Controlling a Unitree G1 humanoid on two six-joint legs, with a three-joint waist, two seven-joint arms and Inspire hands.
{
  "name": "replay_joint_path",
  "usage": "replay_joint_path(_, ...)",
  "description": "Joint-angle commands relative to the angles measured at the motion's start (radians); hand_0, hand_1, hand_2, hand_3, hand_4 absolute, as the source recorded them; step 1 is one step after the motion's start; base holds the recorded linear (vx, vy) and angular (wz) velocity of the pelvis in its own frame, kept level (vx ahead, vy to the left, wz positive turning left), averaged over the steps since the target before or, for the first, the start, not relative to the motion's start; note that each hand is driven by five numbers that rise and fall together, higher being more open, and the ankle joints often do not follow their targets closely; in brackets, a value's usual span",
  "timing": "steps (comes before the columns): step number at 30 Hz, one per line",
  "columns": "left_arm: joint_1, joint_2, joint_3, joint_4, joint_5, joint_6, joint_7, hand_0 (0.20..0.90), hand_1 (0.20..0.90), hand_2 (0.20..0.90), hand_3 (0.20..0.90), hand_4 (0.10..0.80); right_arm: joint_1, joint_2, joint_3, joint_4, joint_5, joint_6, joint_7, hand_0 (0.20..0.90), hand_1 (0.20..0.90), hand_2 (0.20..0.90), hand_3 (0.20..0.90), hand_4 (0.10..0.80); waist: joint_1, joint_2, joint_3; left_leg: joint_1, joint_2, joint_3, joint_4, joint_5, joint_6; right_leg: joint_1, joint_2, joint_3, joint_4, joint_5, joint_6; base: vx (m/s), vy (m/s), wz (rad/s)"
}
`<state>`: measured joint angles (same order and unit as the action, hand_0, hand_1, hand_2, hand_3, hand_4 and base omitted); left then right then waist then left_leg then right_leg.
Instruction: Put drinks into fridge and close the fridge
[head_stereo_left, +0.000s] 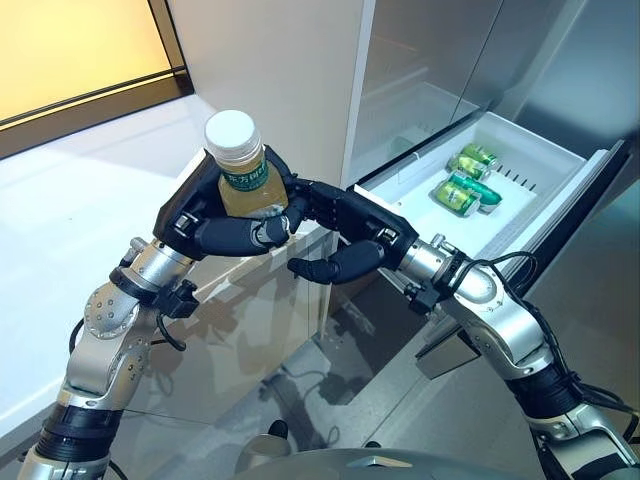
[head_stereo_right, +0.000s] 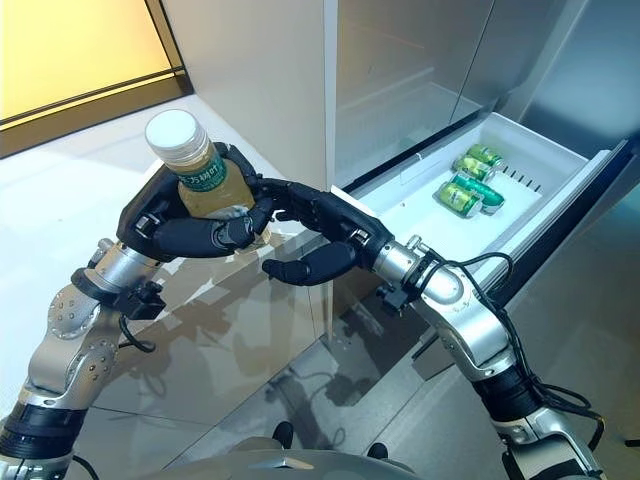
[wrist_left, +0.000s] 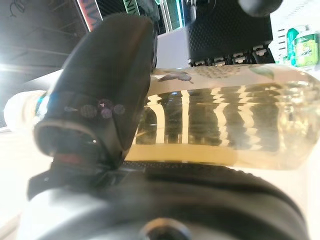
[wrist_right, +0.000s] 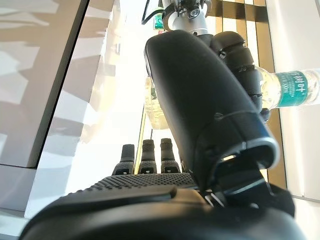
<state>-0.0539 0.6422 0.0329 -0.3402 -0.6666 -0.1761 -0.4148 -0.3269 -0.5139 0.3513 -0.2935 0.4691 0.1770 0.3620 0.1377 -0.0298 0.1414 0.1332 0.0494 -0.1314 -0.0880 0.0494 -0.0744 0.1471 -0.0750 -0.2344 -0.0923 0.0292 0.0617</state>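
Eye views: the left hand (head_stereo_left: 215, 225) curls round the bottle (head_stereo_left: 245, 175) (white cap up), held in the air; the right hand (head_stereo_left: 345, 230) reaches to it, fingers spread. The open drawer (head_stereo_left: 545, 155) holds green cans (head_stereo_left: 465, 185). Left wrist view — thumb (wrist_left: 97, 95) pressed against the bottle. Right wrist view — fingers straight.

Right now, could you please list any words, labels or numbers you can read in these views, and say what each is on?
bottle, held in the left hand: its green label band reads "东方树叶".
green cans in the open fridge drawer: print too small to read.
No other text is legible.
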Motion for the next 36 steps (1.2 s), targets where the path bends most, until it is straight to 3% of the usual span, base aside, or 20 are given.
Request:
replay_joint_path(1, -0.155, 0.019, 0.007, -0.114, -0.077, -0.11, 0.007, 0.3, 0.3, 0.3, 0.2, 0.1, -0.139, 0.057, 0.024, -0.027, 0.094, -0.061, -0.029, 0.9, 0.9, 0.9, 0.9, 0.8, -0.008, 0.003, -0.11, -0.001, -0.11, 0.037, 0.001, -0.036, 0.089, 0.009, 0.025, 0.03, 0.023, -0.003, -0.006, 0.0, 0.0, 0.0)
replay_joint_path(16, -0.184, 0.008, -0.03, -0.123, -0.107, -0.068, -0.013, 0.3, 0.3, 0.3, 0.2, 0.1, -0.188, 0.102, 0.091, 0.0, 0.108, -0.041, -0.06, 0.9, 0.9, 0.9, 0.9, 0.8, 0.002, 0.002, -0.11, -0.001, -0.111, 0.034, 0.001, -0.034, 0.091, 0.012, 0.025, 0.026, 0.024, -0.005, -0.01, 0.0, 0.0, 0.0)
replay_joint_path(17, -0.185, 0.007, -0.032, -0.123, -0.107, -0.066, -0.015, 0.3, 0.3, 0.3, 0.2, 0.1, -0.192, 0.104, 0.095, -0.001, 0.107, -0.038, -0.061, 0.651, 0.651, 0.651, 0.609, 0.509, 0.002, 0.002, -0.11, -0.001, -0.111, 0.034, 0.001, -0.034, 0.091, 0.012, 0.025, 0.026, 0.024, -0.005, -0.01, 0.0, 0.0, 0.0)
replay_joint_path(19, -0.185, 0.005, -0.035, -0.127, -0.107, -0.063, -0.015, 0.3, 0.3, 0.3, 0.2, 0.1, -0.199, 0.108, 0.101, 0.0, 0.109, -0.03, -0.071, 0.312, 0.312, 0.312, 0.214, 0.114, 0.004, 0.001, -0.11, -0.001, -0.111, 0.033, 0.001, -0.033, 0.091, 0.012, 0.025, 0.025, 0.023, -0.005, -0.01, 0.0, 0.0, 0.0)
replay_joint_path(36, -0.19, 0.003, -0.037, -0.13, -0.116, -0.062, -0.036, 0.3, 0.3, 0.3, 0.2, 0.1, -0.204, 0.115, 0.109, 0.005, 0.124, -0.037, -0.077, 0.3, 0.3, 0.3, 0.2, 0.1, 0.005, 0.001, -0.112, 0.0, -0.111, 0.034, 0.001, -0.034, 0.093, 0.012, 0.025, 0.025, 0.023, -0.005, -0.011, 0.0, 0.0, 0.0)
